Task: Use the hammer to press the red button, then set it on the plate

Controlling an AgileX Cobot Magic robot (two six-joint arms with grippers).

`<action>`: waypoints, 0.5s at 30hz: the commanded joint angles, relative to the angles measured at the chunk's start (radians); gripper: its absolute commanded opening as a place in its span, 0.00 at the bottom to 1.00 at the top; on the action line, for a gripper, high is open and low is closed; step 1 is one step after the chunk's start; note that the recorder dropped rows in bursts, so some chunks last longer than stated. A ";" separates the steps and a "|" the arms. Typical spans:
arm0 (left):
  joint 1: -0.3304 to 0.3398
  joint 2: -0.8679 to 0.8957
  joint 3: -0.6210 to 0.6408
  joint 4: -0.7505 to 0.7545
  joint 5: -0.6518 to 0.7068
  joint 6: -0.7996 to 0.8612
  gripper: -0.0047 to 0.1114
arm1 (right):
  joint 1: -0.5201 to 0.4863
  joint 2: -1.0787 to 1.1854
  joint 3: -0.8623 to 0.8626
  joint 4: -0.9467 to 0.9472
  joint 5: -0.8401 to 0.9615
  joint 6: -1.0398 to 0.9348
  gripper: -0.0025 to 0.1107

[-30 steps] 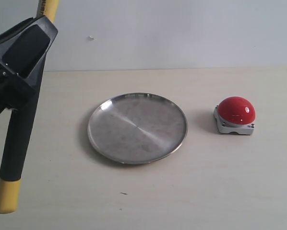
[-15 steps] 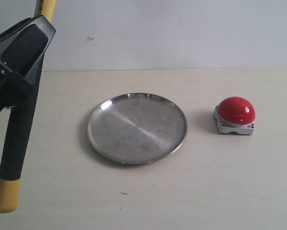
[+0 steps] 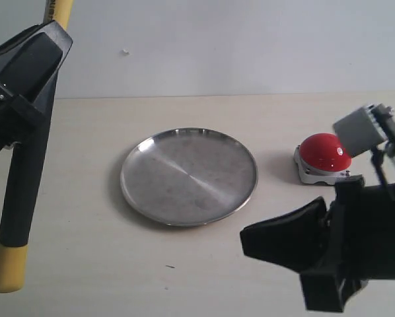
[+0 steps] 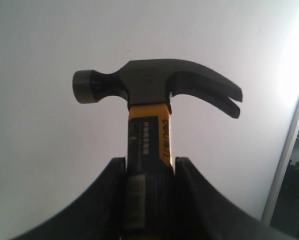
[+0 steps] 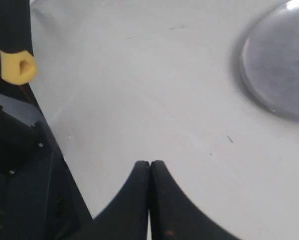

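Observation:
My left gripper (image 3: 55, 39) is raised at the far left, shut on the hammer (image 3: 22, 185). The hammer's black handle hangs down and its yellow end is well above the table. In the left wrist view the dark claw head (image 4: 149, 82) stands above the left gripper (image 4: 149, 162), against the white wall. The steel plate (image 3: 189, 176) lies mid-table. The red button (image 3: 324, 150) sits to its right. My right gripper (image 3: 250, 239) is shut and empty, low at the front right, pointing left. In the right wrist view the right gripper (image 5: 149, 164) hovers over bare table, the plate (image 5: 284, 70) at one edge.
A white wall backs the light wooden table (image 3: 184, 264). The right arm's body (image 3: 362, 224) fills the lower right corner, just in front of the button. The hammer's yellow end (image 5: 17, 67) shows in the right wrist view beside the left arm's dark base.
The right arm has come into the exterior view at the lower right. The left gripper with the hammer has drifted slightly left. Plate and button have not moved.

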 commanded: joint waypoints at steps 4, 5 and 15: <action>0.003 -0.018 -0.006 -0.001 -0.085 0.005 0.04 | 0.377 0.138 0.008 0.025 0.493 0.082 0.02; 0.003 -0.018 -0.006 -0.003 -0.085 0.005 0.04 | 0.416 0.140 0.008 0.064 0.551 0.069 0.02; 0.003 -0.018 -0.036 -0.019 -0.085 0.005 0.04 | 0.719 0.130 -0.071 0.093 0.829 0.185 0.02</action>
